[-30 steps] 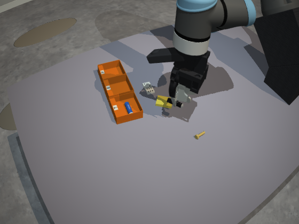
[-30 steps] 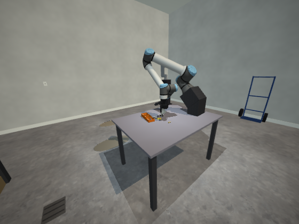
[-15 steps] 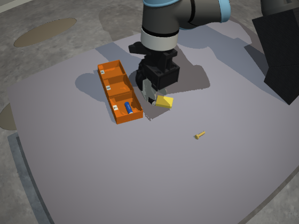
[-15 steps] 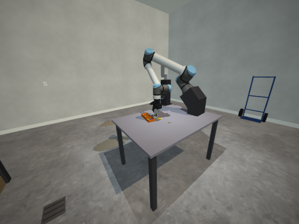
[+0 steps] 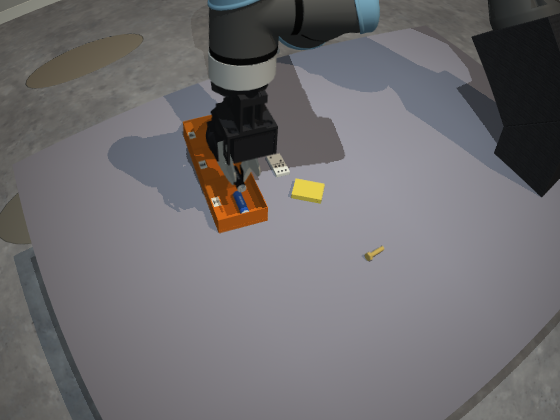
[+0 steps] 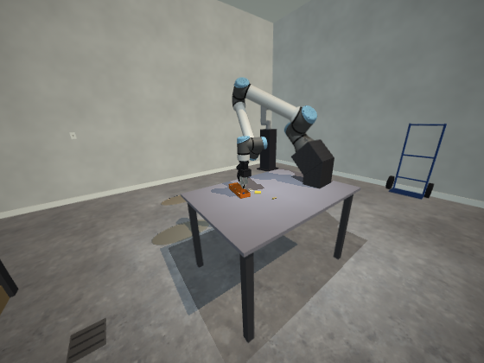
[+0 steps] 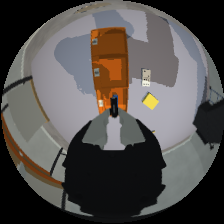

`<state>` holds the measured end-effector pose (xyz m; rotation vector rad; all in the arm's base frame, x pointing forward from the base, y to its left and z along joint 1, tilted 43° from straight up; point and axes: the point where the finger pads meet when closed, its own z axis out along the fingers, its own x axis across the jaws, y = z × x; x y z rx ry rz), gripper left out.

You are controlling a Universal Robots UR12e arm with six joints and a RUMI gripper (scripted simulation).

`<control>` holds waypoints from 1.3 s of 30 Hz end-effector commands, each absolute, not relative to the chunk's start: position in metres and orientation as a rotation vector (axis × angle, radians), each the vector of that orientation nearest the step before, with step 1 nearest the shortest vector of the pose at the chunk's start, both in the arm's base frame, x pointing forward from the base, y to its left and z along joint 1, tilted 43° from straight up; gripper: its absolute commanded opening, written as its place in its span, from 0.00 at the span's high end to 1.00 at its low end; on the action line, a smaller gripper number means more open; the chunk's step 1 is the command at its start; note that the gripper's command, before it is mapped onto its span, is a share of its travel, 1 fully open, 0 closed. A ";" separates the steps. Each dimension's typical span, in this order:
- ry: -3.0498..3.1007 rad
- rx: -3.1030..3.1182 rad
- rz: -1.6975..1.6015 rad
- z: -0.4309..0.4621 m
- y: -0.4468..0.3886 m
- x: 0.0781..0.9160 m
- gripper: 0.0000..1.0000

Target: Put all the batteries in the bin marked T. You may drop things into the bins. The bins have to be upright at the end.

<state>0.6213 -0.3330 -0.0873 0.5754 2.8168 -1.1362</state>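
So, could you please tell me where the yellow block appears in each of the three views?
Top: yellow block lies on the table right of the orange bin tray, below the domino.
Exterior: a tiny yellow speck right of the tray.
Wrist: right of centre, below the domino.
Shared landmark: the orange bin tray.

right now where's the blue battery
In the top view the blue battery lies in the end compartment of the orange bin tray, just below the gripper, left of the yellow block.
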 end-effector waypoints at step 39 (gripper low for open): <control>2.816 0.583 -1.135 -0.110 -0.351 0.618 1.00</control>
